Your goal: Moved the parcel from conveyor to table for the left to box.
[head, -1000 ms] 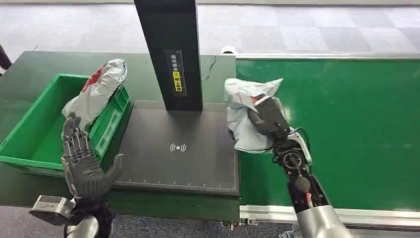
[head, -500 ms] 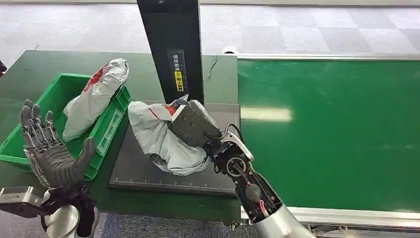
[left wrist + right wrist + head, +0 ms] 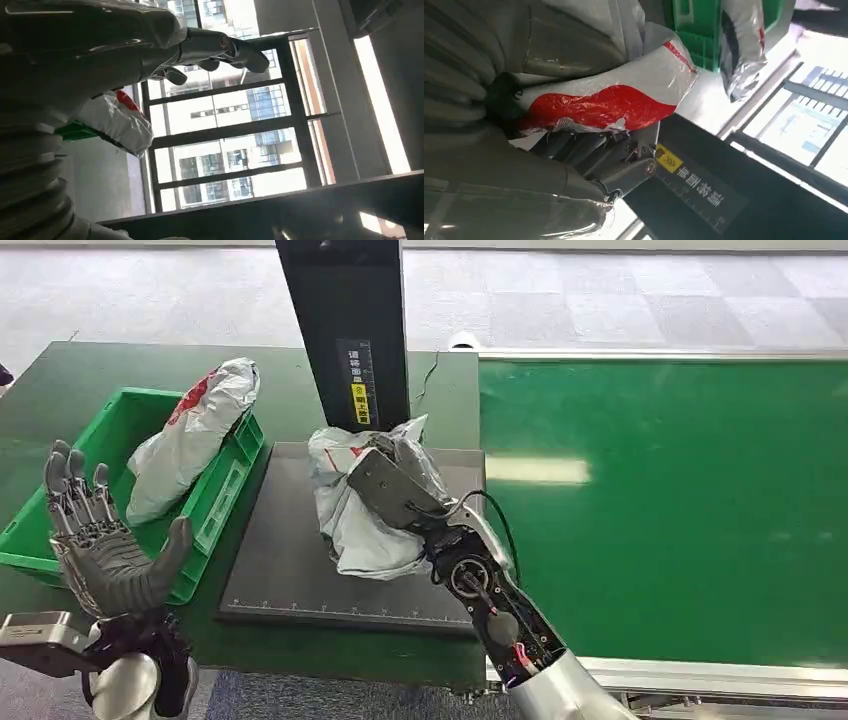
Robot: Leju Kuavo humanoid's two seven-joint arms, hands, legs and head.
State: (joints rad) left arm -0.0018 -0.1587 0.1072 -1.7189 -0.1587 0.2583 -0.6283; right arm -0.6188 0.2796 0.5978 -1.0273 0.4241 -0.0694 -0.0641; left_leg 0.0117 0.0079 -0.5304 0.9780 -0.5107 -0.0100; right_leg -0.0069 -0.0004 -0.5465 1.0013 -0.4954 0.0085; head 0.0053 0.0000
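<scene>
A crumpled grey plastic parcel (image 3: 352, 525) with red print is held above the black scanner plate (image 3: 290, 570). My right hand (image 3: 392, 488) grips it from the conveyor side, fingers wrapped around its top. The right wrist view shows the parcel (image 3: 614, 102) pressed against my right hand (image 3: 589, 160). My left hand (image 3: 105, 555) is raised, palm up and fingers spread, holding nothing, in front of the green box (image 3: 60, 510). In the left wrist view my left hand (image 3: 150, 45) reaches out with its fingers apart. A second grey parcel (image 3: 190, 435) leans in the green box.
A black scanner post (image 3: 345, 335) stands behind the plate. The green conveyor belt (image 3: 680, 490) runs to the right, bare. The dark green table (image 3: 60, 370) carries the box and plate. Grey tiled floor lies beyond.
My right hand carried the parcel off the conveyor over the scanner plate, swinging far left and then back a little toward the post. My left hand moved left and now holds still.
</scene>
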